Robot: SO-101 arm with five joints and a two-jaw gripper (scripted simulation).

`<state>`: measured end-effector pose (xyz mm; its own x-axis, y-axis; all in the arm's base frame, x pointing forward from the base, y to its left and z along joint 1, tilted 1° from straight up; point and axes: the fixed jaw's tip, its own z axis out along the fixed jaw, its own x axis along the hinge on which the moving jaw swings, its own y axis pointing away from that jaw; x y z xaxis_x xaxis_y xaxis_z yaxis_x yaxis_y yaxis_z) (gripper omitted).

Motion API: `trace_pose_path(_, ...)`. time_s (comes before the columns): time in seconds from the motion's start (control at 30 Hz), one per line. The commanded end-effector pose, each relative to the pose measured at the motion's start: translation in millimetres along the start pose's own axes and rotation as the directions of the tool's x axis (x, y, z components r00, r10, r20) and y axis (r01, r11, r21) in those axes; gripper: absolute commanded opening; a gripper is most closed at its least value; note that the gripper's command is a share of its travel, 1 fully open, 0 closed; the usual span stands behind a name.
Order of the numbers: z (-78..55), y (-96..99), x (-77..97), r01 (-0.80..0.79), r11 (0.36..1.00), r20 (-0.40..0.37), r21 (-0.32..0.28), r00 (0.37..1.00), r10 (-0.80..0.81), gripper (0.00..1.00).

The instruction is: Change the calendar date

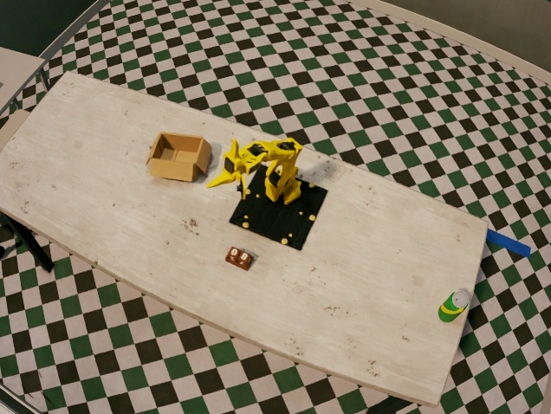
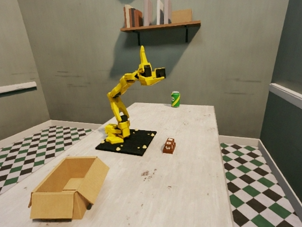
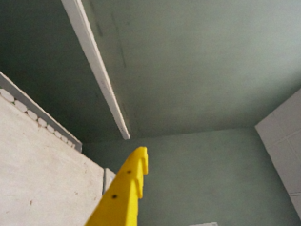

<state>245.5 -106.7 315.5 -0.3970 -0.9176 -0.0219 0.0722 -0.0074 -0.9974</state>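
Claw: one, yellow, jaws spread fully apart, nothing between them. It sits high above the desk; one long yellow finger points almost straight up, and the wrist view shows that finger against grey wall and ceiling, with part of the desk at the left.

Arm: one, yellow, five-joint, folded and raised. It stands on one black square base plate dotted with small yellow studs. The plate lies near the middle of the desk, closer to the long edge away from the calendar.

Calendar: one small reddish-brown wooden tray with two reddish-brown cubes in it, side by side and touching, both flat. First cube, second cube. The top faces read roughly "0" and "8" from above; in the exterior view the digits on the side face look like "0" and "3", too small to be sure. The tray rests on the desk just beside the base plate, between the plate and the opposite long edge, well apart from the claw.

One open brown cardboard box, flaps out, lies on the arm's other side, towards one short end of the desk.

One green-and-yellow drinks can stands upright near the middle of the opposite short end.

Desk: one long whitish wooden desk top, speckled with dark marks.
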Motion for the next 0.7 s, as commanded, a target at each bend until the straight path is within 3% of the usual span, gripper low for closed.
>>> trace_pose_path(0.0,-0.6,-0.9,0.2,-0.001,1.000,0.000,0.003,1.000,0.001,1.00)
trace_pose_path(0.5,4.0,17.0,-4.1,0.097,0.992,0.026,-0.075,0.995,-0.096,0.96)
trace_pose_path(0.67,7.5,36.7,-9.1,0.209,0.966,0.071,-0.153,0.977,-0.200,0.91)
